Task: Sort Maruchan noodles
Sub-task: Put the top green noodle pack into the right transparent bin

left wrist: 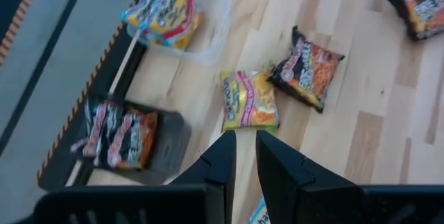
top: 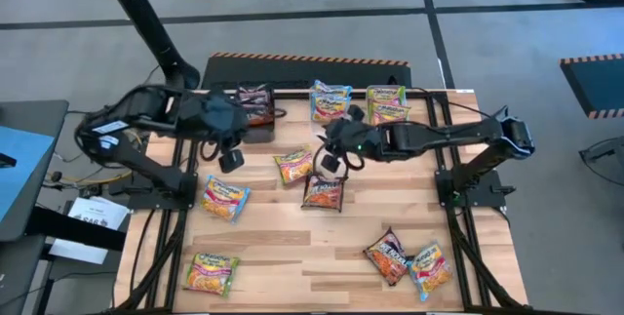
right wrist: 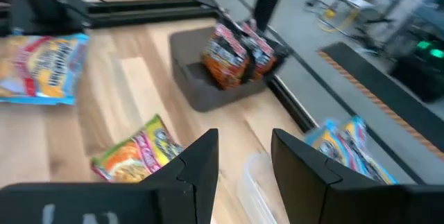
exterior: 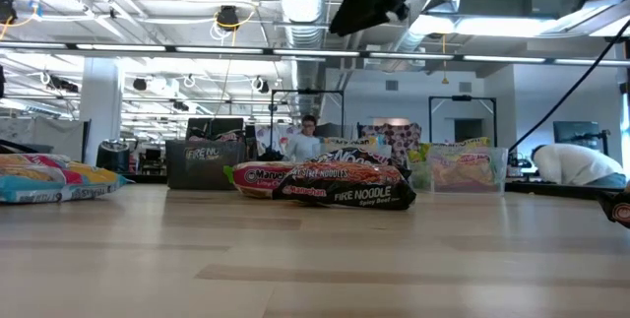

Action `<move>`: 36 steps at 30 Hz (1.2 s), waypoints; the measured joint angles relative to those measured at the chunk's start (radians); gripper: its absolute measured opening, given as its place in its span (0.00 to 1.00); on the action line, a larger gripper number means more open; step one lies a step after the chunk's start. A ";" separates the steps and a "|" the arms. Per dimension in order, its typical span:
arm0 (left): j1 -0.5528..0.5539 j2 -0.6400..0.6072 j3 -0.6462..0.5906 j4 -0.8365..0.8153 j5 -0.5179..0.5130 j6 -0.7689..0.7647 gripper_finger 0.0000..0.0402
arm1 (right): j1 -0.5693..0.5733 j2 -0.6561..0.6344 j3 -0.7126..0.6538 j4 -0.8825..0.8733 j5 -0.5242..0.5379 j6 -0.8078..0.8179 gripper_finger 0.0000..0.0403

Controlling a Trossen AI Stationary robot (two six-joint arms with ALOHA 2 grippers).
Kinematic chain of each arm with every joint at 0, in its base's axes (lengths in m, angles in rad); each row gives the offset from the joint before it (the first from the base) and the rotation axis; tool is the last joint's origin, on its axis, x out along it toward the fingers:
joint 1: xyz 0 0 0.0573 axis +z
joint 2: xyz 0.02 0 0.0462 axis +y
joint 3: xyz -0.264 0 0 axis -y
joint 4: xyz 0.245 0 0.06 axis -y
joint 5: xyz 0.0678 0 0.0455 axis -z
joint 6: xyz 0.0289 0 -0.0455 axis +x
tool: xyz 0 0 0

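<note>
Maruchan noodle packets lie scattered on the wooden table (top: 292, 247). A yellow-edged packet (top: 294, 166) and a dark one (top: 323, 193) lie at the middle, and a blue-edged one (top: 225, 198) lies left of them. My left gripper (top: 231, 159) hangs above the table just near of the black box (top: 255, 110). Its fingers (left wrist: 225, 154) are almost closed, with nothing between them. My right gripper (top: 331, 162) hovers over the middle packets, open and empty (right wrist: 244, 148). It points toward the black box (right wrist: 208, 85), which holds dark packets (right wrist: 236, 50).
Two clear tubs stand at the far edge, one with blue-edged packets (top: 331, 100), one with green- and yellow-edged packets (top: 387, 105). More packets lie near the front: a green-yellow one (top: 210, 273), a dark one (top: 387, 255) and a blue-edged one (top: 430, 269).
</note>
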 joint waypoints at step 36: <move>-0.041 -0.819 -1.067 0.567 -0.125 -0.130 0.11 | -0.224 0.000 0.050 0.558 -0.325 -0.325 0.58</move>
